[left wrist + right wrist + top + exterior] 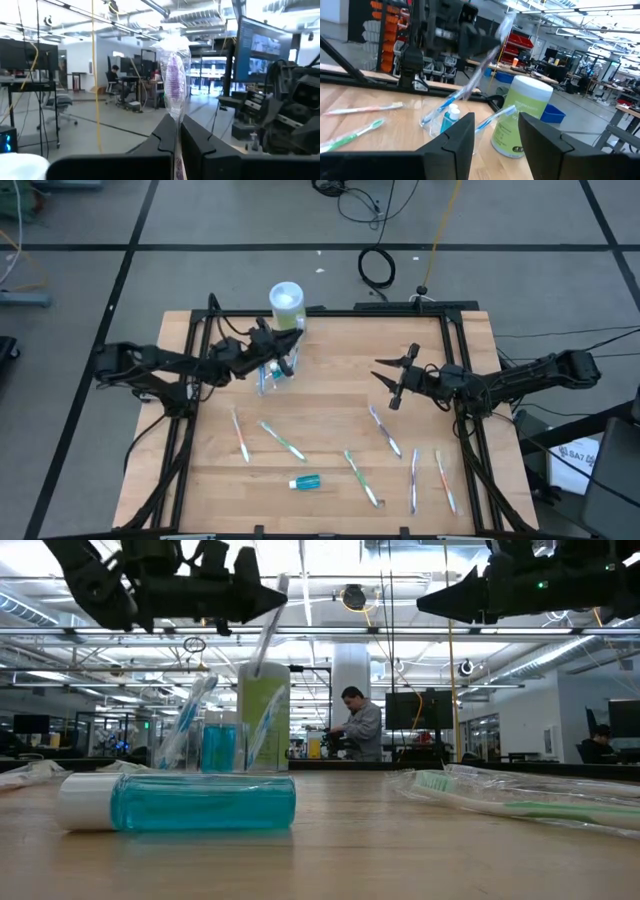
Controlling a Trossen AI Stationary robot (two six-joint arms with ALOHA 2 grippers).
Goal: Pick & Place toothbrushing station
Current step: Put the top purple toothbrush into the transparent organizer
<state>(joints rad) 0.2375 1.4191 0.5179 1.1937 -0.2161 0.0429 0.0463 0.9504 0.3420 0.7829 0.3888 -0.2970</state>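
My left gripper (289, 355) hovers over the far left part of the table, shut on a toothbrush (174, 70) in a clear wrapper. Right below it stands a small clear cup (439, 120) with two toothbrushes (190, 720) leaning on its rim and a blue mouthwash bottle (451, 118) inside. Several more toothbrushes (283, 440) lie flat on the table, and another blue mouthwash bottle (305, 481) lies near the front edge. My right gripper (393, 376) hangs open above the table's middle right, holding nothing. My left gripper pinches the wrapped toothbrush partway along its handle (177, 125) between its two fingers (162, 137). The fingers come almost level from the table's left. The purple-bristled head (174, 65) sticks out past the fingertips. The brush slants, clear of the table, lower end (257, 670) over the cup.
A green-and-white canister (286, 305) stands at the far edge just behind the cup. A black frame (455, 360) borders the table's sides and back. In the room beyond, a person (362, 725) stands at a desk.
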